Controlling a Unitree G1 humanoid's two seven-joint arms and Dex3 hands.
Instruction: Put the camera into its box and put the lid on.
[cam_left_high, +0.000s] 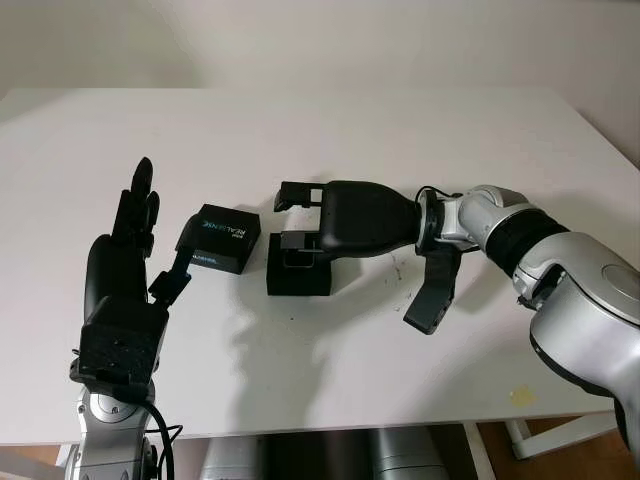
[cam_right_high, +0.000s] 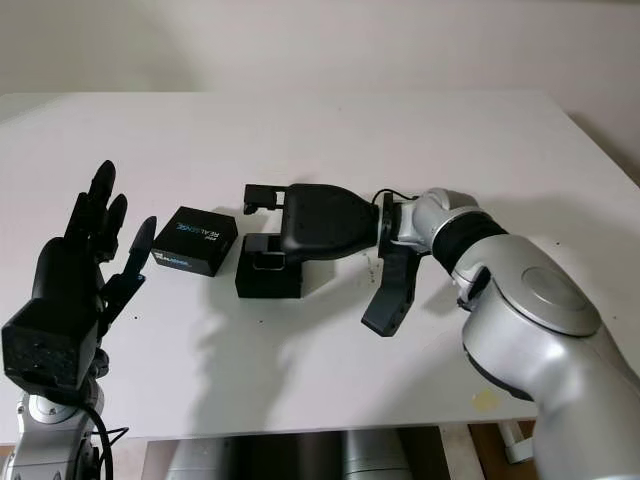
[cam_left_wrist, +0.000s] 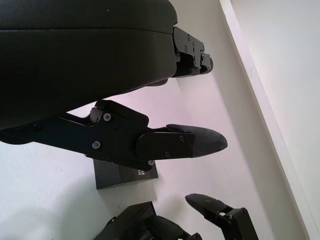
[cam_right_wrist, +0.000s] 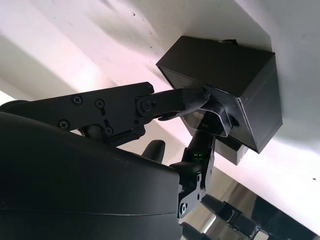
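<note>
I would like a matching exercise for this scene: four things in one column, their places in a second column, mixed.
1. lid
2. box
3. left hand
4. right hand

A. above the box
B. raised beside the lid, open
C. on the table, between left hand and box
D. on the table, under the right hand

Pairs: 1-C, 2-D, 3-B, 4-A
</note>
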